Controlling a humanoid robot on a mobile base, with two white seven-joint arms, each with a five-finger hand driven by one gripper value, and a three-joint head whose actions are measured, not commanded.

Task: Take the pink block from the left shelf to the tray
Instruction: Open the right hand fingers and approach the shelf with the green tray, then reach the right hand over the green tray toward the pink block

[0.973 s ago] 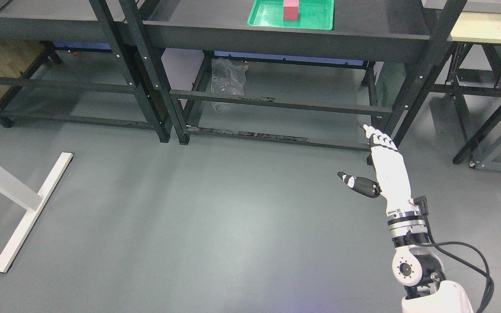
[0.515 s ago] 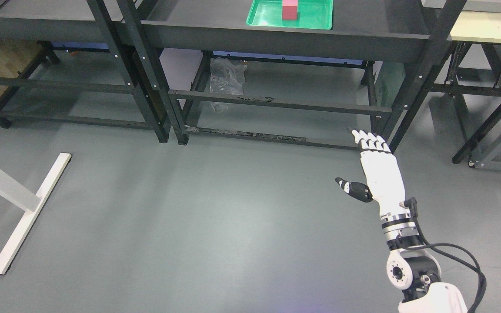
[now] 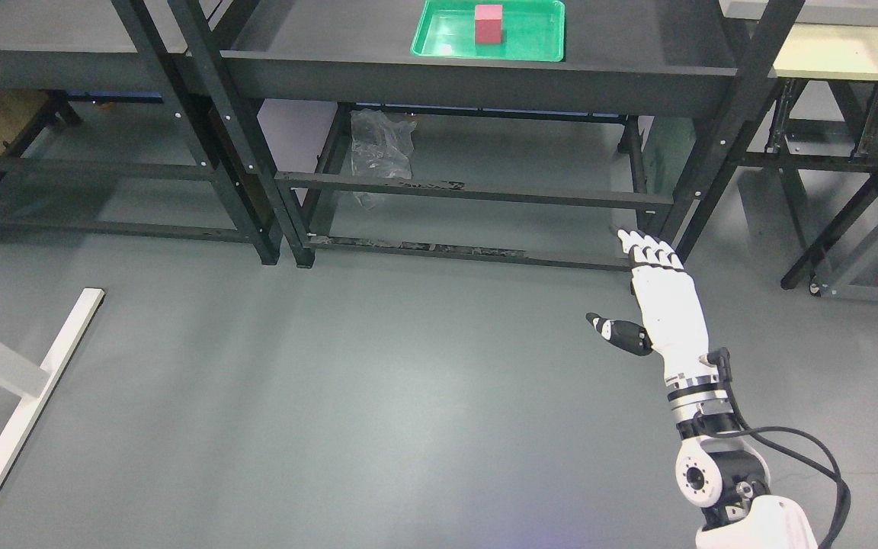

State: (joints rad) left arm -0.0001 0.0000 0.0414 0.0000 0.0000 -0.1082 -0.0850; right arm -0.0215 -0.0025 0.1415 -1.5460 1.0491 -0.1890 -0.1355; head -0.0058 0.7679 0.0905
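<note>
A pink block [image 3: 488,23] stands inside a green tray [image 3: 538,34] on the dark shelf [image 3: 477,72] at the top middle of the head view. My right hand [image 3: 637,282] hangs low over the floor, well below and to the right of the shelf edge. Its fingers are stretched out flat, the thumb sticks out to the left, and it holds nothing. The left arm does not show.
Dark metal shelf frames [image 3: 203,145] stand to the left and right, with crossbars [image 3: 469,191] low down. A crumpled clear plastic bag [image 3: 382,145] lies under the shelf. A white table foot [image 3: 27,404] lies on the grey floor at the left.
The whole picture has shifted left and down, so the camera moved. My right hand dropped slightly from a second ago and stays spread.
</note>
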